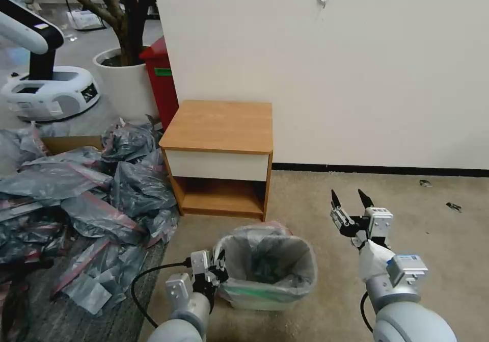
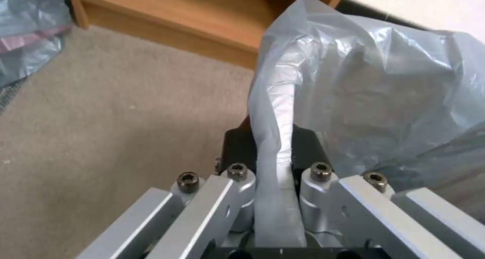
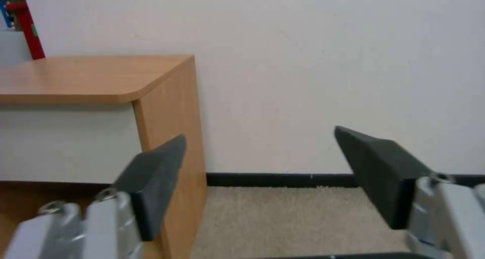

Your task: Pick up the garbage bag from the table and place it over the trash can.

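Garbage bag (image 1: 267, 260) already sat draped inside the trash can (image 1: 265, 297) on the carpet (image 1: 316, 199), just in front of the table (image 1: 219, 125), tabletop bare. Left gripper (image 1: 220, 266) was right at the can's left rim, pinched down tight on a fold of the bag (image 2: 275, 137) where it rolled over the edge; black fingers (image 2: 237, 145) squeezed either side of that white ridge of plastic in the wrist view. Right gripper (image 1: 351, 199) hung up in the air well off to the can's right, fingers (image 3: 157, 175) spread wide, holding nothing, aimed at the wall and the table's side. So, the bit that mattered: the bag's loose mouth ran side to side across the can, left edge already in hand, right edge sitting lower down and to the left of the free gripper. Looked like the right arm was done on that side, the bag already over the rim there, probably just the left gripper needing to let go. Heap of darker bags (image 1: 76, 199) off to the left, not involved. Bag looked mostly seated, rim maybe not fully folded over on the far side, hard to tell.
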### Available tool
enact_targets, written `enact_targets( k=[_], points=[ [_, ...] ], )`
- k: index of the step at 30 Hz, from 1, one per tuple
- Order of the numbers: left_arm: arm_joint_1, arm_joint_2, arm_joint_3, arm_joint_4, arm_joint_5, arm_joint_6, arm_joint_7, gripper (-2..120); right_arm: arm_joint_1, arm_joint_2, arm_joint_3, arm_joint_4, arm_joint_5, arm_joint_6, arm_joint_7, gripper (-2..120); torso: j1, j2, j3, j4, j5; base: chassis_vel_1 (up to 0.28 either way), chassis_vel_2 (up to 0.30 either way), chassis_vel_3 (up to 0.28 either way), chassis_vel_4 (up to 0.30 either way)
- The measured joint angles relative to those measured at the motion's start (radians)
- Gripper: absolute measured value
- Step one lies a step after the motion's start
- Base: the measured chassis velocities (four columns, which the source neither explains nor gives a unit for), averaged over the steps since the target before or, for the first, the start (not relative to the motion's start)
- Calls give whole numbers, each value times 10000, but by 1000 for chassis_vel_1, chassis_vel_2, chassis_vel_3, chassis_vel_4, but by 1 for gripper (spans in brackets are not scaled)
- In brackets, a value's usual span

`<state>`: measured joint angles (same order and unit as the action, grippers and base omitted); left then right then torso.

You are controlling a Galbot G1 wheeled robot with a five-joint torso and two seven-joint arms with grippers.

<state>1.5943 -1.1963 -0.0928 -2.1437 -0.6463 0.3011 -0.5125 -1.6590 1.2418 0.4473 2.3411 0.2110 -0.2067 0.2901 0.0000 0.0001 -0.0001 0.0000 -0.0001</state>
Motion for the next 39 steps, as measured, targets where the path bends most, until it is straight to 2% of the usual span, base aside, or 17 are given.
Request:
enact_targets(
  k=[3,8,11,13,14,18,19,23,24,28,29,32,33,35,36,37,39],
  points=[
    [22,-68,50,260,379,-19,236,7,-20,21,-140,-17,25,14,23,96,0,0,0,1,1,0,0,0,0],
    [35,-133,79,351,552,-19,350,7,-68,18,-183,-17,41,48,63,100,0,0,0,0,1,0,0,0,0],
    [69,-137,71,390,652,-16,357,13,-78,16,-181,-17,47,55,80,100,0,0,0,0,1,0,0,0,0],
    [168,-104,6,393,723,-9,388,23,-103,15,-180,9,65,59,94,100,0,0,0,0,1,0,0,0,0],
    [168,-104,6,393,723,-9,388,23,-103,15,-180,9,65,59,94,100,0,0,0,0,1,0,0,0,0],
    [251,-7,-207,340,865,-82,688,41,-117,37,-183,42,79,58,106,100,0,0,0,0,1,0,0,0,0],
    [251,-7,-207,340,865,-82,688,41,-117,37,-183,42,79,58,106,100,0,0,0,0,1,0,0,0,0],
    [215,267,-447,134,966,-114,853,59,-119,60,-201,60,88,50,121,100,0,0,1,-1,0,0,0,0,0],
    [215,267,-447,134,966,-114,853,59,-119,60,-201,60,88,50,121,100,0,0,1,-1,0,0,0,0,0],
    [414,485,-1235,-260,1524,-289,1683,78,-162,86,-219,90,115,51,143,100,1,0,1,0,-1,0,0,0,0],
    [414,485,-1235,-260,1524,-289,1683,78,-162,86,-219,90,115,51,143,100,1,0,1,0,-1,0,0,0,0],
    [693,692,-2245,-569,2537,-1259,2689,91,-339,136,-204,108,135,316,145,100,0,-1,1,1,0,0,0,0,0],
    [693,692,-2245,-569,2537,-1259,2689,91,-339,136,-204,108,135,316,145,100,0,-1,1,1,0,0,0,0,0],
    [872,978,-2902,-774,3011,-1981,3166,99,-482,192,-155,41,147,590,125,100,1,-1,1,0,-1,0,0,0,0],
    [961,1108,-3233,-914,3099,-2205,3279,99,-558,223,-127,-1,149,763,106,100,1,-1,1,-1,0,0,0,0,0],
    [961,1108,-3233,-914,3099,-2205,3279,99,-558,223,-127,-1,149,763,106,100,1,-1,1,-1,0,0,0,0,0],
    [1252,1242,-4083,-1201,3211,-2444,3618,100,-740,281,-71,-28,150,1061,69,100,1,-1,1,-2,-1,0,0,0,0]
  ],
)
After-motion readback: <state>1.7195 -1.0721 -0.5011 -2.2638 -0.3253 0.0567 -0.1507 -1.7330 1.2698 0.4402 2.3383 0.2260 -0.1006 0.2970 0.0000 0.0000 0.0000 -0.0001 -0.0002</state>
